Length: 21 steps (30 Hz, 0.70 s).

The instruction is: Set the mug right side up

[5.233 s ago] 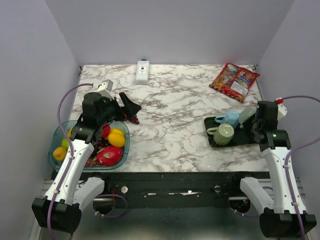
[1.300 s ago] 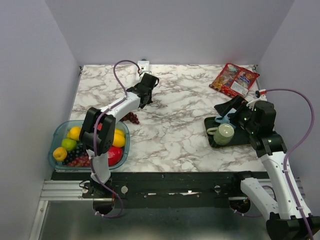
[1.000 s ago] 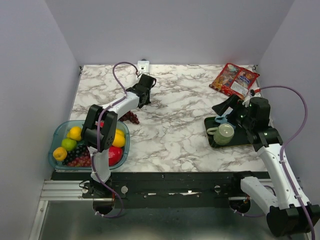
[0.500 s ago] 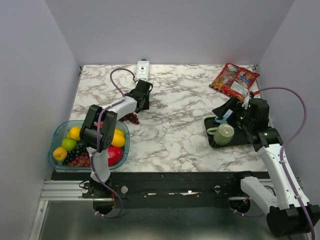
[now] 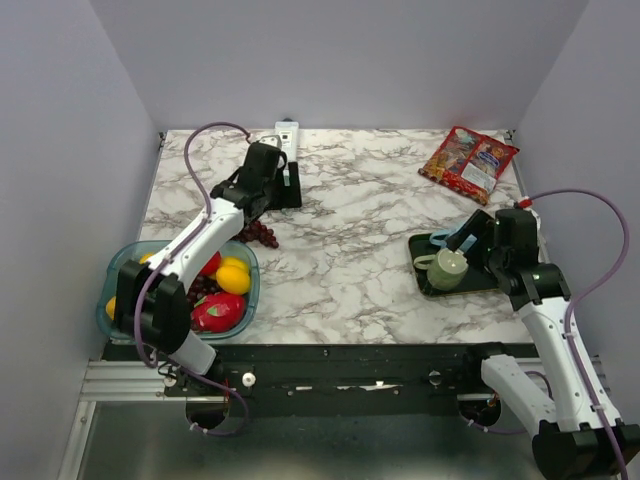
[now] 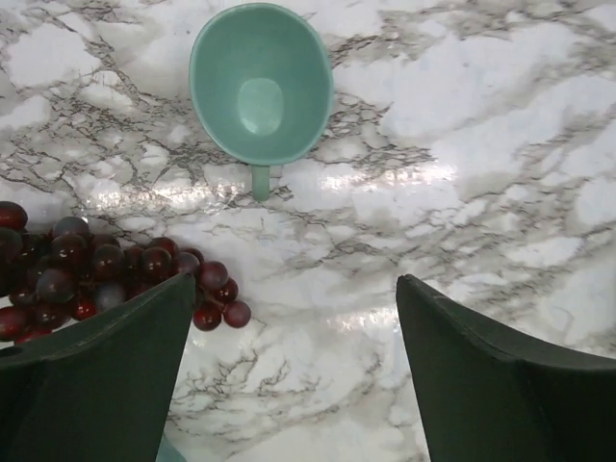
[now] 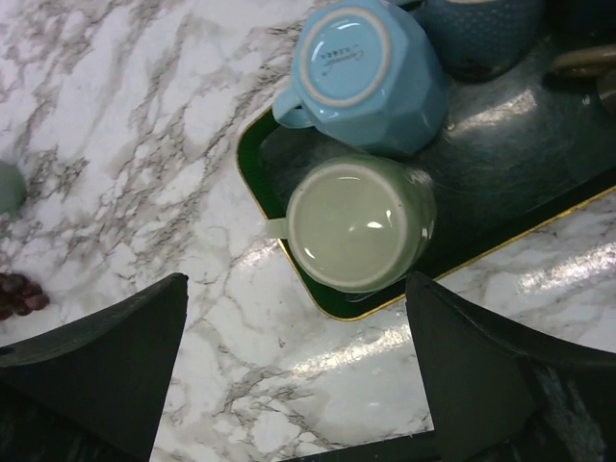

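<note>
Fingers (image 6: pixel 106 356) of the left end effector (image 6: pixel 295 284) stand spread wide with nothing between them, and I read it as open. Just past the fingertips, clear of both, the teal mug (image 6: pixel 261 82) sits on the marble worktop (image 6: pixel 481 144) with its mouth facing up and its small handle pointing back toward the end effector. A bunch of dark red grapes (image 6: pixel 67 274) lies near the mug on one side, apart from it and partly under one finger. From the top camera this arm reaches over the far left part of the worktop and hides the mug. A clear fruit bowl (image 5: pixel 105 290) sits at the near left edge.

On my other side, the right end effector (image 7: pixel 296 279) is equally wide open and holds nothing. It hangs over a dark tray (image 7: pixel 510 192) on the right of the worktop. A green mug (image 7: pixel 356 223) stands bottom up on that tray by its near rim. A light blue mug (image 7: pixel 361 67), also bottom up, sits right against it; I cannot tell whether they touch. A darker blue mug (image 7: pixel 476 34) is cut off at the picture's edge. A red snack packet (image 5: pixel 468 158) lies in the far right corner.
</note>
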### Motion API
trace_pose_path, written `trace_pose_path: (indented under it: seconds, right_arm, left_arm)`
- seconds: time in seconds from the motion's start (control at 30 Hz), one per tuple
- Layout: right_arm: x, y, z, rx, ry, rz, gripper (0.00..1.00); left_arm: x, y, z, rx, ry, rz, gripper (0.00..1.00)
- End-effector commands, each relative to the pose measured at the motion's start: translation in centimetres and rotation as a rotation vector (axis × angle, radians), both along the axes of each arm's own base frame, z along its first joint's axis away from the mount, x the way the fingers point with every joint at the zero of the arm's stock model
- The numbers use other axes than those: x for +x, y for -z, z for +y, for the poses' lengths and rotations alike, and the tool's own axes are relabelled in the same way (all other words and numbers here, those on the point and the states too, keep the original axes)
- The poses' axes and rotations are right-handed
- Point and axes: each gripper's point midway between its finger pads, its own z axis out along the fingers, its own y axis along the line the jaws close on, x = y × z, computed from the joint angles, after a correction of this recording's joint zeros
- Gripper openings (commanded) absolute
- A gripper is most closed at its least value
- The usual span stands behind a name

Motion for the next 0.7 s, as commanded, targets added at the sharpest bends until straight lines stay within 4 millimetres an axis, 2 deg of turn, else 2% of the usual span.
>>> trace_pose_path:
  seconds: [0.0,0.17,0.23,0.27,0.4,0.5,0.67]
  right_arm:
    - [-2.2,3.3,-1.4,-0.022,0.109,0.145,1.00]
    - [-2.5,5.0,-2.0,0.010,0.210,0.159,1.00]
    - [-2.7,5.6,-2.8,-0.014,0.261,0.183,1.00]
    - [-3.3,5.9,-3.9,-0.043,0.339,0.207,1.00]
    - [-3.8,6.6,-5.5,-0.083,0.465,0.235,1.00]
    - [-3.3,6.4,-6.7,-0.111,0.543,0.223,1.00]
    - [-2.2,6.2,-9.9,-0.147,0.684,0.229,0.98]
  left_arm:
    - [-3.4,-2.7,-0.5,-0.071,0.098,-0.007,0.97]
    - [-5.9,-4.9,-0.9,-0.120,0.183,-0.053,0.99]
    - [-6.4,-5.3,-1.2,-0.132,0.216,-0.068,0.99]
    - [-6.8,-5.3,-1.2,-0.136,0.227,-0.073,0.99]
    - [-7.4,-5.0,-1.4,-0.142,0.266,-0.080,0.99]
    - [-7.6,-4.4,-1.9,-0.157,0.293,-0.073,0.99]
    - [-7.9,-3.3,-2.9,-0.189,0.341,-0.044,0.99]
